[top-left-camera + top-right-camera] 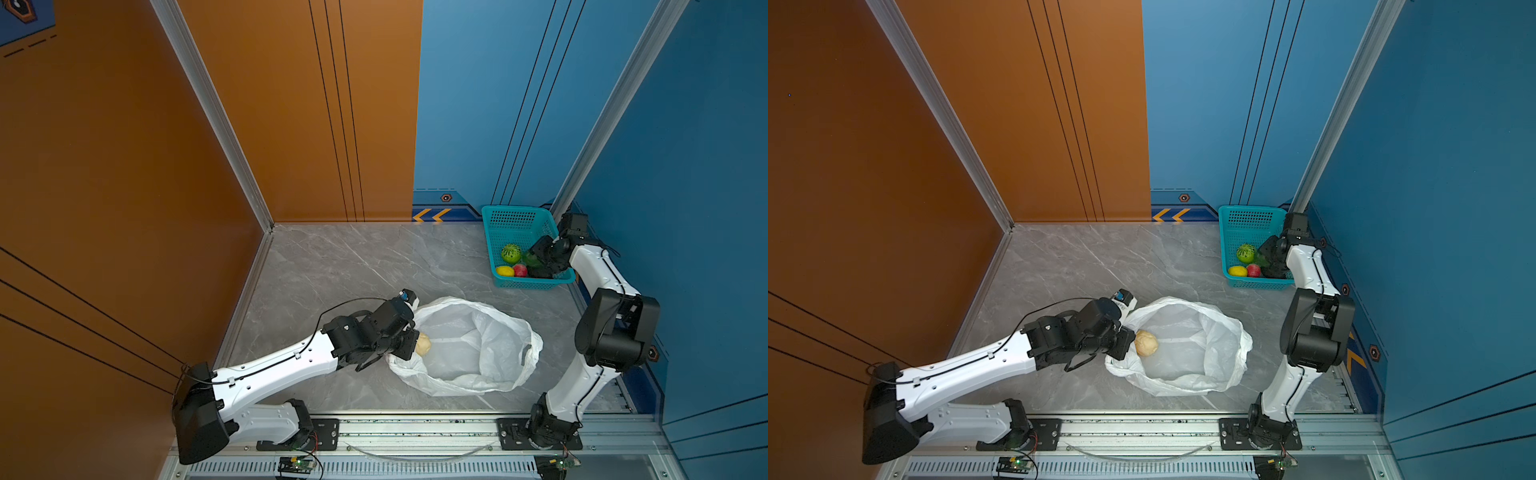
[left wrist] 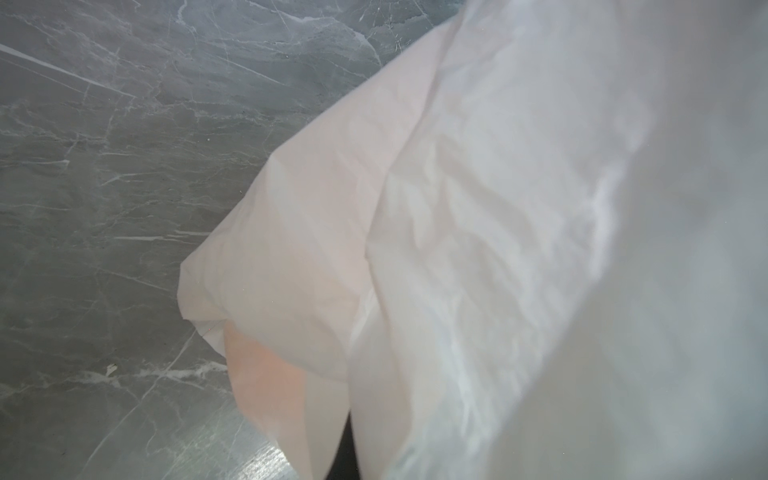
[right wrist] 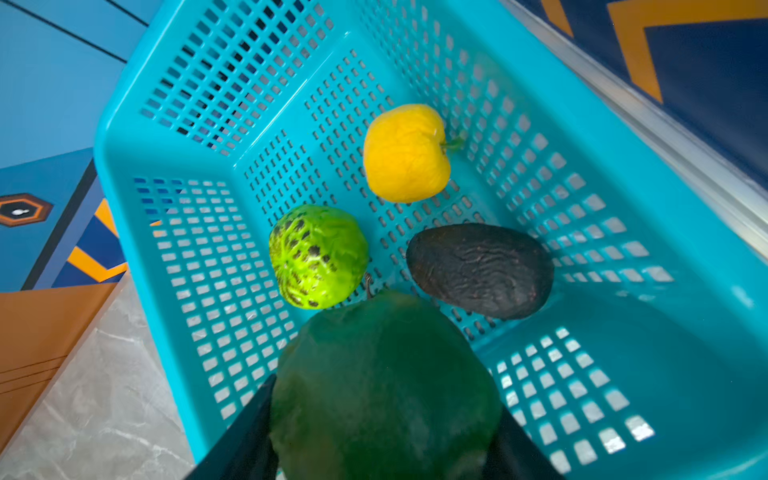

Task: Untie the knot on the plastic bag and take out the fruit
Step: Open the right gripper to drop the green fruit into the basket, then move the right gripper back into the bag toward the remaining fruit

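The white plastic bag (image 1: 473,353) lies open-mouthed in the middle of the table in both top views. The knot is out of view. My left gripper (image 1: 411,347) is shut on the bag's left rim, and in the left wrist view the plastic (image 2: 478,249) covers the jaws. A cream knobbly fruit (image 1: 1146,343) lies in the bag right by that gripper. My right gripper (image 3: 382,415) hangs over the teal basket (image 1: 519,220), shut on a green mango (image 3: 382,374). In the basket lie a dark-spotted green fruit (image 3: 318,255), an orange-yellow fruit (image 3: 405,153) and a dark avocado (image 3: 480,270).
A yellow lemon (image 1: 505,271) and a red apple (image 1: 520,270) lie at the basket's near end. The basket stands in the far right corner against the blue wall (image 1: 685,166). An orange wall (image 1: 124,187) borders the grey marble table (image 1: 332,266) on the left.
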